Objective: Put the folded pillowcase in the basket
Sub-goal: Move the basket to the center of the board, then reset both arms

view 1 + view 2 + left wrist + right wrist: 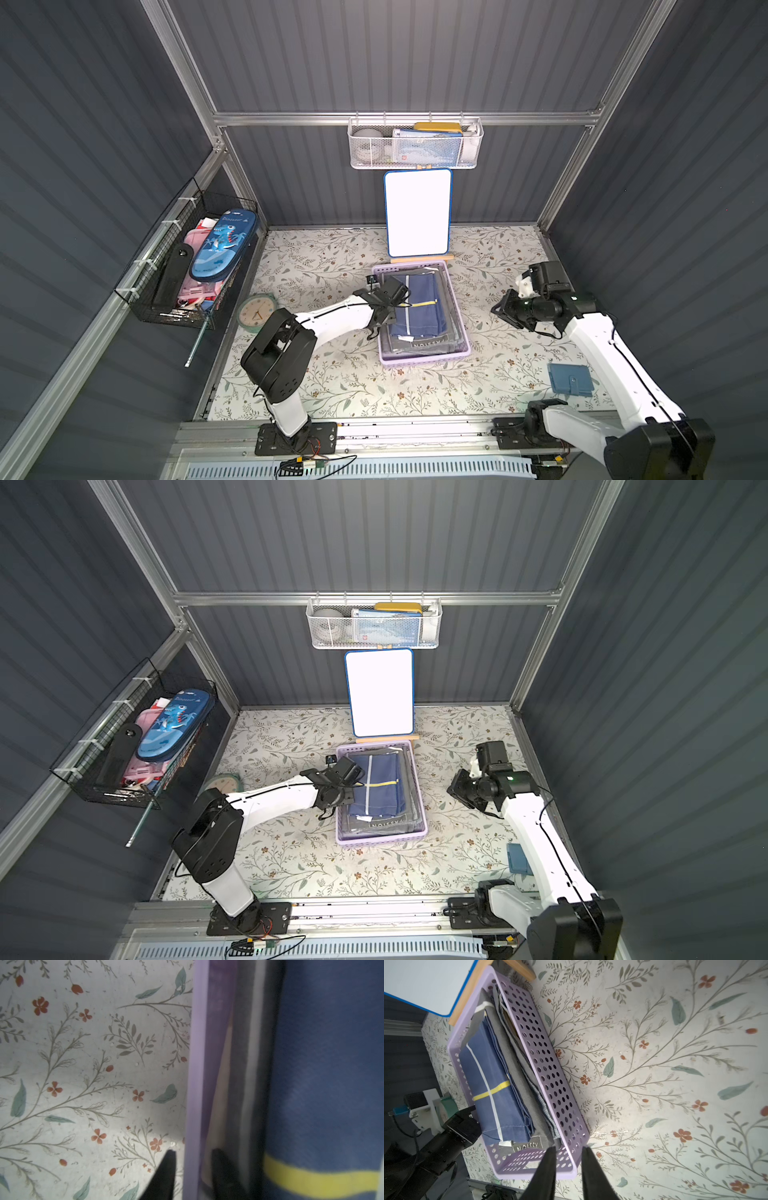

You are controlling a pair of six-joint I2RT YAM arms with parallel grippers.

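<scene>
1. Clock (254, 311): at the table's (482, 291) left edge, partly hidden behind the left arm (332, 318).
2. Left gripper (193, 1154): fingers spread, astride the basket's (424, 360) left wall. One tip is outside over the table, the other inside beside grey cloth (239, 1064), and nothing is pinched. In both top views the tips are hidden under the wrist.
3. Pillowcase (419, 307): folded navy with white and yellow stripes, lying flat in the basket on the grey cloth, its edges within the rim.
4. Whiteboard (417, 212): upright just behind the basket's far edge.
5. Right gripper (568, 1150): fingers slightly parted and empty, near the basket's right side without touching it. Bare table lies between them.
6. Pouch (571, 380): blue, front right, just beside the right arm (598, 345). In a top view the arm cuts off its edge.
</scene>
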